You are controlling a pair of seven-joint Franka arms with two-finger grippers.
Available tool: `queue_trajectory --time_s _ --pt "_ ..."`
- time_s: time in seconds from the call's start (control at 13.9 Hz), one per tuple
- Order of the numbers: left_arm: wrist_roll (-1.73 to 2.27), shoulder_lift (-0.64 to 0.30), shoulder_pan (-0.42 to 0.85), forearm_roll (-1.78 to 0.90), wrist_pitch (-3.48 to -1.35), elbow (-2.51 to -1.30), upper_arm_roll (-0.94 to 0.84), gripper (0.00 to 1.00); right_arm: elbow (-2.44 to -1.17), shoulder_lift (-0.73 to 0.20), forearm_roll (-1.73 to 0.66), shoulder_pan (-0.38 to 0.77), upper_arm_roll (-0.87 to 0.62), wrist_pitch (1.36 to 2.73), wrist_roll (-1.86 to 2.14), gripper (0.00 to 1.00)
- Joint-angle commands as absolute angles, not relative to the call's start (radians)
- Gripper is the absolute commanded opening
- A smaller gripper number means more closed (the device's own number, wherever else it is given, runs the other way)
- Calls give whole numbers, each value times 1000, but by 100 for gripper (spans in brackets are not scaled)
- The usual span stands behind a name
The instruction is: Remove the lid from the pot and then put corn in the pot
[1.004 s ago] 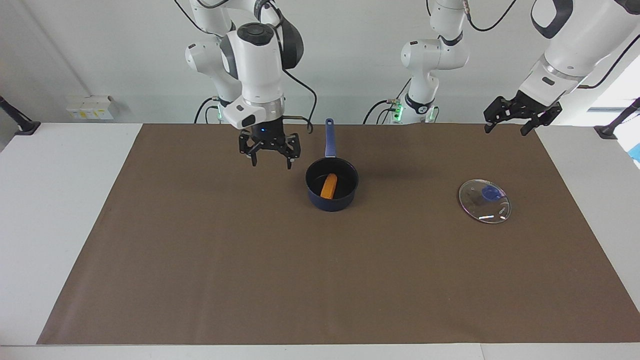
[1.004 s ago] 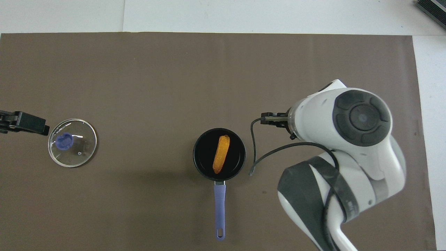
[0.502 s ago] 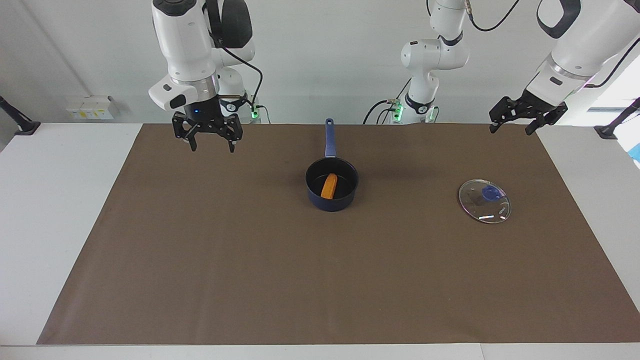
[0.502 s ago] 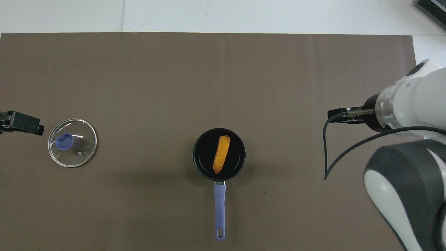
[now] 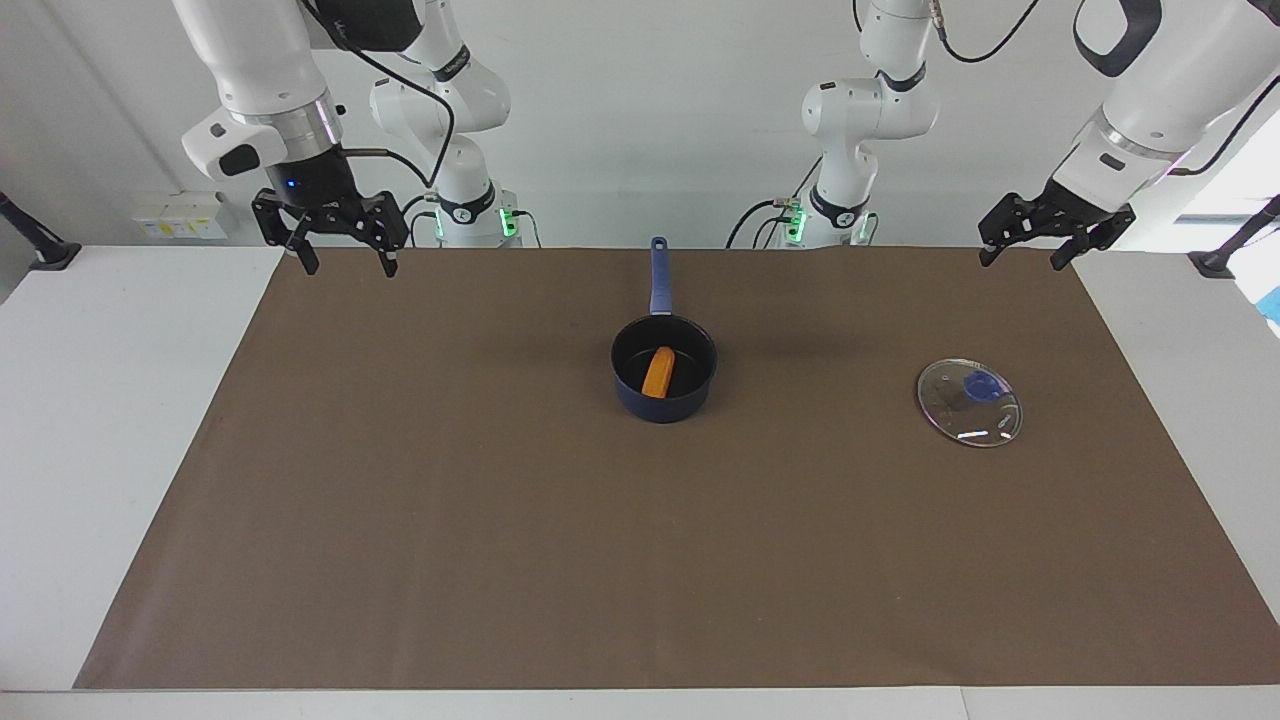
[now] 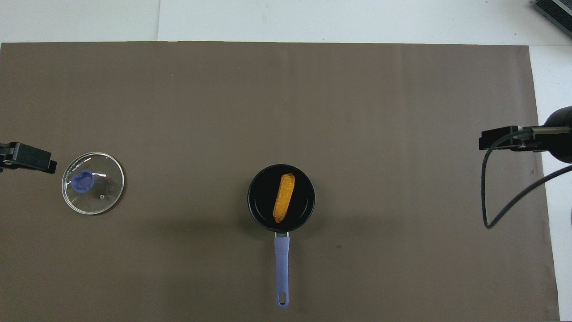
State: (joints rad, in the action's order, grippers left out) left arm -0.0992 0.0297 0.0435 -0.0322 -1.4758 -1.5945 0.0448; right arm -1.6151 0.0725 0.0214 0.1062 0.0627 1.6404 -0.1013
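Observation:
The dark blue pot [image 5: 664,398] [image 6: 255,210] stands on the brown mat with its long handle [image 5: 658,275] pointing toward the robots. The orange-yellow corn [image 5: 658,372] [image 6: 283,197] lies inside it. The clear glass lid [image 5: 969,402] [image 6: 93,183] with its blue knob lies flat on the mat toward the left arm's end. My right gripper [image 5: 340,262] is open and empty, raised over the middle of the mat's edge at the right arm's end. My left gripper [image 5: 1028,256] is open and empty, raised over the middle of the mat's edge at the left arm's end.
The brown mat [image 5: 500,520] [image 6: 286,98] covers most of the white table [image 5: 100,420]. A black cable [image 6: 496,197] hangs from the right arm's wrist. Small white boxes [image 5: 180,215] stand by the wall.
My right gripper has drawn away from beside the pot to the middle of the mat's edge at the right arm's end, and has risen. My left gripper has barely shifted. Pot, corn and lid have not moved.

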Motion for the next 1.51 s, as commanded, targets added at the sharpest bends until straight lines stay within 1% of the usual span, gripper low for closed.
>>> queue_trajectory --time_s 0.0,0.07,0.29,0.57,0.79,1.08,1.43 --pt "-101 52 41 -18 -1480 -1614 43 100 -1522 66 3 69 54 1559 -72 100" --pt "-101 52 41 -18 -1480 -1614 43 100 -1499 66 5 54 54 1524 -60 100" --pt "-101 52 41 -18 -1479 -1614 43 100 -1546 101 2 31 51 1519 -34 100" --pt "-101 52 41 -18 -1480 -1615 43 100 -1536 92 -18 25 51 1516 -32 100" --pt "-101 52 41 -18 -1479 -1614 44 100 -1537 90 -17 21 61 1485 -17 100" --pt "-101 52 41 -18 -1479 -1614 43 100 -1578 89 -5 23 64 1502 3 100" --pt "-101 52 41 -18 -1479 -1614 43 100 -1580 90 -2 29 64 1503 -2 100"
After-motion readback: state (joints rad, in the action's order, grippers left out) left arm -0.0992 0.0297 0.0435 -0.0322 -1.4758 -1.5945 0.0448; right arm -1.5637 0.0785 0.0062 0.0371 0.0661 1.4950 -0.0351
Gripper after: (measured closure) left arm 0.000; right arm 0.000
